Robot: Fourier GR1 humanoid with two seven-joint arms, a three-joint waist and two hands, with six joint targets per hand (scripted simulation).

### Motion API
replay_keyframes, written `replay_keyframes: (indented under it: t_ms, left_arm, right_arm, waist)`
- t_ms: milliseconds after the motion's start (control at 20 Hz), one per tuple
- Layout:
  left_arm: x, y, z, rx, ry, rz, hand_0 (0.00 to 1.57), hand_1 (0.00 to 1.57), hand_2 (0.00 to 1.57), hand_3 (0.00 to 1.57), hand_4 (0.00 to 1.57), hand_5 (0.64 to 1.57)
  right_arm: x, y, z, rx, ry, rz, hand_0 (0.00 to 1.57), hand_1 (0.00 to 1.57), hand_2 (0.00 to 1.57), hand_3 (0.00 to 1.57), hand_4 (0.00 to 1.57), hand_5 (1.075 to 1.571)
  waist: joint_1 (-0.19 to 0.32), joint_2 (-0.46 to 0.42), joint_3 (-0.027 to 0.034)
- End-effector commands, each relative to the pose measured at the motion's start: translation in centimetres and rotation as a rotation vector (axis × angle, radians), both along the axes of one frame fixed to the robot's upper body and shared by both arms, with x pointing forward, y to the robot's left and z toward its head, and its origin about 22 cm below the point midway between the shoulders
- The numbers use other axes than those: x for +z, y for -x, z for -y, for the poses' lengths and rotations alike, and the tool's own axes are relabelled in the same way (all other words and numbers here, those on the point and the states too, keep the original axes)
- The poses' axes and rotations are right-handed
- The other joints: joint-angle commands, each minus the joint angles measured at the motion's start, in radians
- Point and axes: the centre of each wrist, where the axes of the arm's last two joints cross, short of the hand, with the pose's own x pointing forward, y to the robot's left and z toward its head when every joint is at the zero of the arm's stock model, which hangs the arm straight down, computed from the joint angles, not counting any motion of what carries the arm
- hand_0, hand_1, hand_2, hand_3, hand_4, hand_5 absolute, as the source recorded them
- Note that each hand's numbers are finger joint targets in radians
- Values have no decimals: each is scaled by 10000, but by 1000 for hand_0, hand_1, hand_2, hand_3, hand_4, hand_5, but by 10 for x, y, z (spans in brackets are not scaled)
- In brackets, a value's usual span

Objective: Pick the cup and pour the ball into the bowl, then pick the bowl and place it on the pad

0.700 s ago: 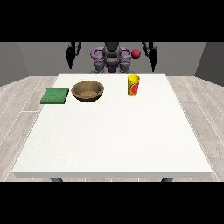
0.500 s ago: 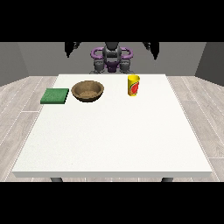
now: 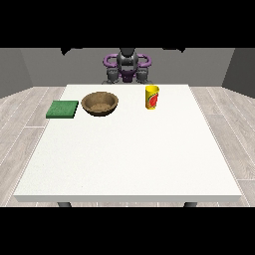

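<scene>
standing upright, cup — right of bowl, pad; fingers unseen.

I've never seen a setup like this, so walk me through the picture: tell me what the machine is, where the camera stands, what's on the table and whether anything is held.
The machine is a humanoid robot, seen small at the far edge of a large white table. The single picture comes from a camera that stands across the table and faces the robot. Its hands do not show in this view, so nothing can be seen held.

Three things stand on the table's far half. At the view's left lies a flat green pad. Beside it, apart from it, sits a brown wooden bowl. Further right stands a yellow cup with a red mark, upright. Whether a ball is inside the cup cannot be told from here.
</scene>
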Motion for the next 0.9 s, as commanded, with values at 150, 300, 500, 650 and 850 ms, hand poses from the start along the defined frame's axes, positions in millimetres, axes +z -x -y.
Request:
replay_keyframes:
  t_ms: [150,300,500,650,850]
  left_arm:
    - [2,-8,-29,221,92,1613,0,0,0,0,0,1542]
    - [-12,-16,-26,84,49,1666,0,0,0,0,0,1536]
    - [-37,-24,-5,319,47,2431,0,0,0,0,0,1527]
    - [-49,-32,-5,199,-60,2193,0,0,0,0,0,1526]
    - [-94,-31,23,455,-131,2481,0,0,0,0,0,1519]
  right_arm:
    - [-3,-3,6,145,-281,1170,0,0,0,0,0,1570]
    - [3,-14,-12,276,-371,1492,0,0,0,0,0,1570]
    - [-15,-10,-11,735,-284,2049,0,0,0,0,0,1570]
    - [-16,-17,20,321,-279,1737,0,0,0,0,0,1571]
    - [1,-27,-12,649,-209,2280,0,0,0,0,0,1571]
  waist:
    - [-83,1493,-10]
    - [-97,1853,-11]
    - [-515,2739,-12]
    - [-275,2426,-9]
    - [-708,2994,-14]
